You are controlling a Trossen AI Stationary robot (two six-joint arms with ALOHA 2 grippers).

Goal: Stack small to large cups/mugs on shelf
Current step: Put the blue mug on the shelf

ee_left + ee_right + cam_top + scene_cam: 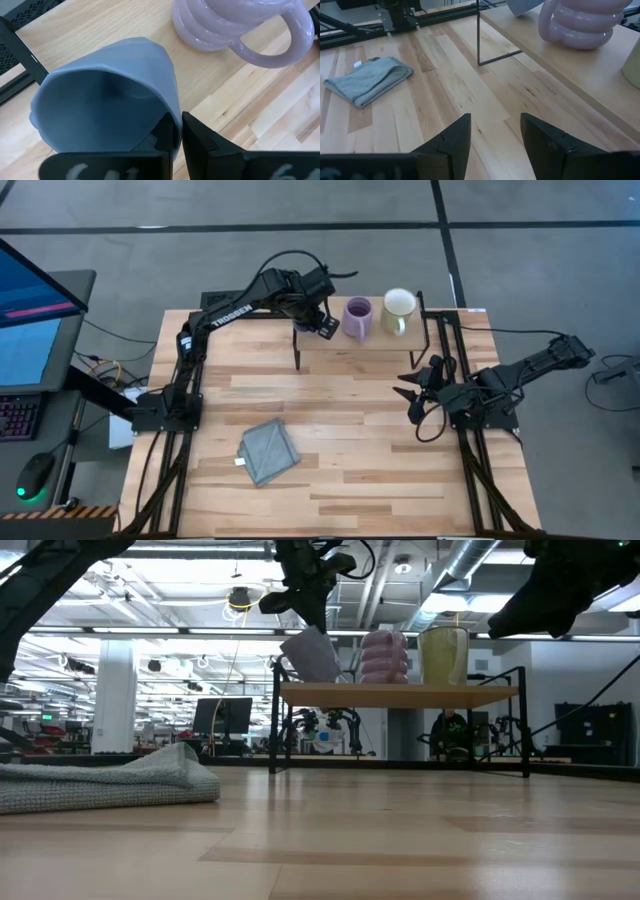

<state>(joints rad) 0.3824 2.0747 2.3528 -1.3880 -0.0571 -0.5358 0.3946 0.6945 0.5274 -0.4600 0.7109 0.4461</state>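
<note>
The left gripper point(327, 326), fingers clamped on the rim of the tilted blue mug point(107, 95), hangs over the shelf point(385, 352). The purple mug point(357, 318) stands just at its three o'clock, the cream mug point(399, 310) beyond. The right gripper point(415, 388) waits over the bench, fingers apart.

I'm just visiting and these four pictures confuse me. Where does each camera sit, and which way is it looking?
High view: above the table, looking straight down; both arms show.
Low view: at tabletop height, looking level at the shelf; arms enter from above.
Left wrist view: on the left arm, looking past its end effector, shut on the blue mug.
Right wrist view: on the right arm, over its open end effector.
Both wrist views share the purple mug.
</note>
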